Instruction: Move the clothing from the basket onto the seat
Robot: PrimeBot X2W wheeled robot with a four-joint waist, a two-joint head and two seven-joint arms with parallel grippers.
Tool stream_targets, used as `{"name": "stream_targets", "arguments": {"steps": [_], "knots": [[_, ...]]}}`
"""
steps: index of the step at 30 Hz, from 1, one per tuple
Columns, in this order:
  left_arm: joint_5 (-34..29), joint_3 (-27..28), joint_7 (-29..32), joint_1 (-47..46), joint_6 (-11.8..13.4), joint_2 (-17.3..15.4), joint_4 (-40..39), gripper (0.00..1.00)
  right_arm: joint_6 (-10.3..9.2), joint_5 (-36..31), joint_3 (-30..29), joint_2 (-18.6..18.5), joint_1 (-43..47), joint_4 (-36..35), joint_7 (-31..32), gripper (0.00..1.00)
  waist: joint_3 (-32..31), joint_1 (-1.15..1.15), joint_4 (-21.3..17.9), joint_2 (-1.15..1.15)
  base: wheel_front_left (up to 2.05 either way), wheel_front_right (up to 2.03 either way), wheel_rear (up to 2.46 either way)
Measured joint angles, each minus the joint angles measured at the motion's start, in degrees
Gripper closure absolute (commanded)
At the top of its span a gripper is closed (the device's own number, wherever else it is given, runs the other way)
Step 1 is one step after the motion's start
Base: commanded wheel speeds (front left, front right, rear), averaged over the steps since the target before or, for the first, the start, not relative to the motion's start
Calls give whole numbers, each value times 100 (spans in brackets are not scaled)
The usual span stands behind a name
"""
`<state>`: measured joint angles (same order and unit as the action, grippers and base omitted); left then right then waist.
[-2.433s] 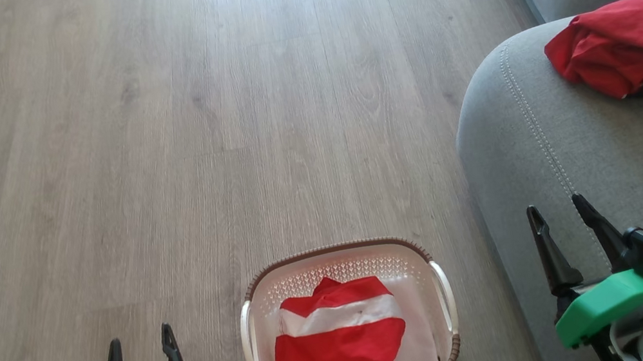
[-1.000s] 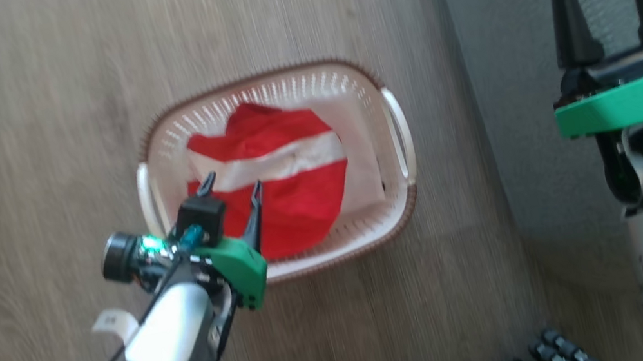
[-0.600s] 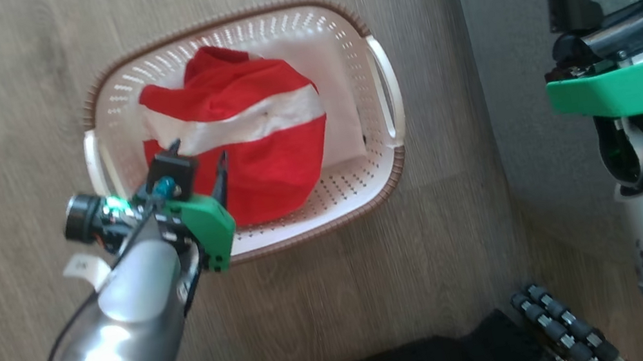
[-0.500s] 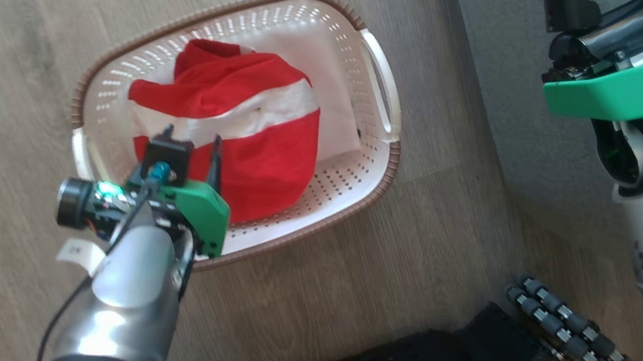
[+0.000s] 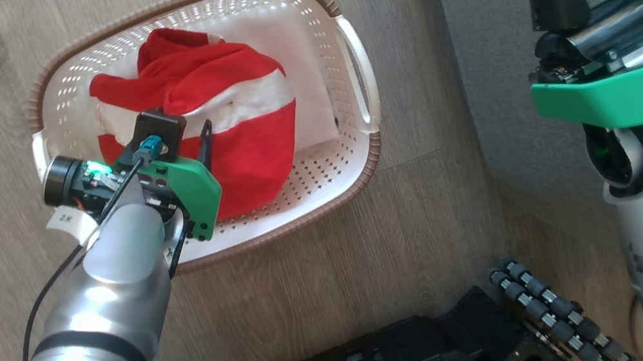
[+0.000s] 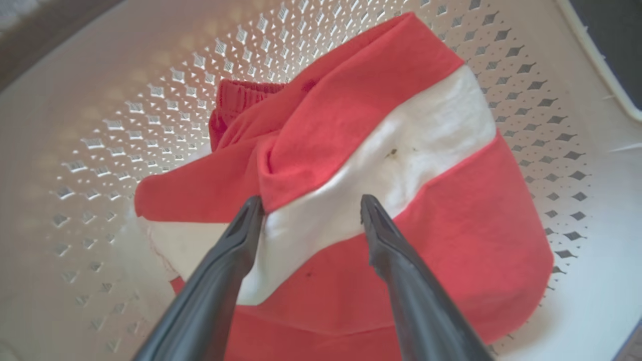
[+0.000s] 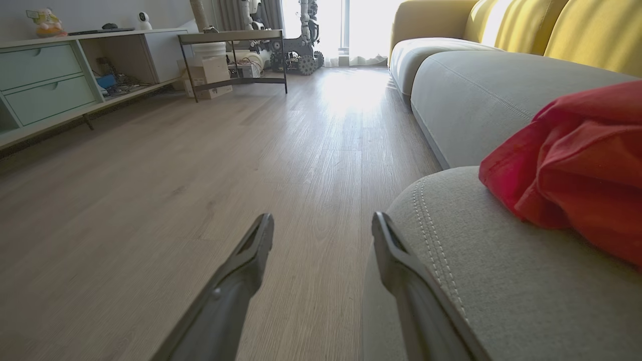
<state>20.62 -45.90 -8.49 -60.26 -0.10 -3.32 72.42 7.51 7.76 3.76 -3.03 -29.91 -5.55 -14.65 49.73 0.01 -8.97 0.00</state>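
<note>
Spread left claw (image 6: 311,200) hovers over the clothing (image 5: 251,153), its white band lying along the basket's (image 5: 327,173) length; right claw (image 7: 322,216) equally spread.

Spread jaws over red-and-white clothing (image 6: 351,100) in the perforated basket (image 6: 125,125)

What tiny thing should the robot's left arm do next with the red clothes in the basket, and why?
The left arm should probably dip a little and shut its jaws on the clothing: they stand open at its white band, pinching nothing yet, and it lies in the basket.
</note>
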Motion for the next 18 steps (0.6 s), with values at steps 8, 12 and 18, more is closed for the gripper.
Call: {"name": "stream_targets", "arguments": {"steps": [8, 12, 18], "knots": [[60, -77, 135, 0, -83, 23, 79, 100, 0, 46, 51, 0, -1, 46, 0, 0, 36, 0, -105, 0, 0, 0, 0], [118, -101, 133, 1, -96, 32, 97, 100, 0, 45, 48, 0, -3, 113, 0, 0, 17, 0, -102, 0, 0, 0, 0], [186, -112, -151, 12, -99, 65, 108, 100, 0, 45, 13, 0, -2, 275, 0, 0, -172, 0, -26, 0, 0, 0, 0]]}}
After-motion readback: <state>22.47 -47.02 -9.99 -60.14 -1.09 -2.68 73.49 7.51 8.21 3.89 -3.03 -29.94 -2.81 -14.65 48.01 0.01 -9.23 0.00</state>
